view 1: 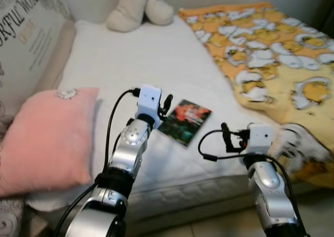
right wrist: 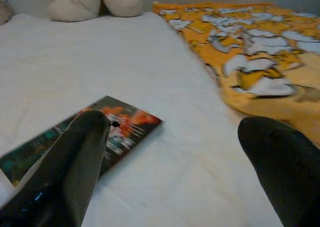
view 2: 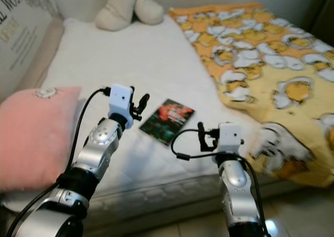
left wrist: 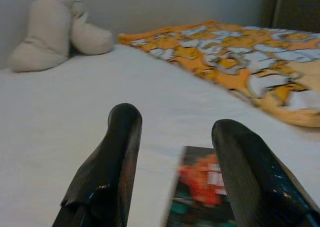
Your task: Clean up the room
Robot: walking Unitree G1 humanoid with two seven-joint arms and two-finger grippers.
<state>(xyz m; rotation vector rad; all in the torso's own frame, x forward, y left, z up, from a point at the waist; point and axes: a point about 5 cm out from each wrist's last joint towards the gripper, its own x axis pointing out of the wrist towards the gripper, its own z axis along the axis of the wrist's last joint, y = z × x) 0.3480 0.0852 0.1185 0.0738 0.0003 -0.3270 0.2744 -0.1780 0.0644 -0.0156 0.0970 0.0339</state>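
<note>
A dark book (view 1: 185, 121) with a red and green cover lies flat on the white bed (view 1: 146, 54), near its front edge. My left gripper (left wrist: 177, 121) is open and hovers just left of the book, one finger (left wrist: 240, 162) over its near corner. My right gripper (right wrist: 178, 124) is open too, low over the mattress in front of and right of the book (right wrist: 107, 129). Neither one holds anything. A pink pillow (view 1: 49, 138) lies at the left front of the bed. An orange patterned blanket (view 1: 271, 54) is rumpled over the right side.
A cream plush toy (view 1: 138, 7) sits at the head of the bed against the wall. A printed cushion (view 1: 26, 38) leans at the far left. The mattress edge (view 1: 182, 192) runs just below my arms, with floor (view 1: 209, 229) beneath it.
</note>
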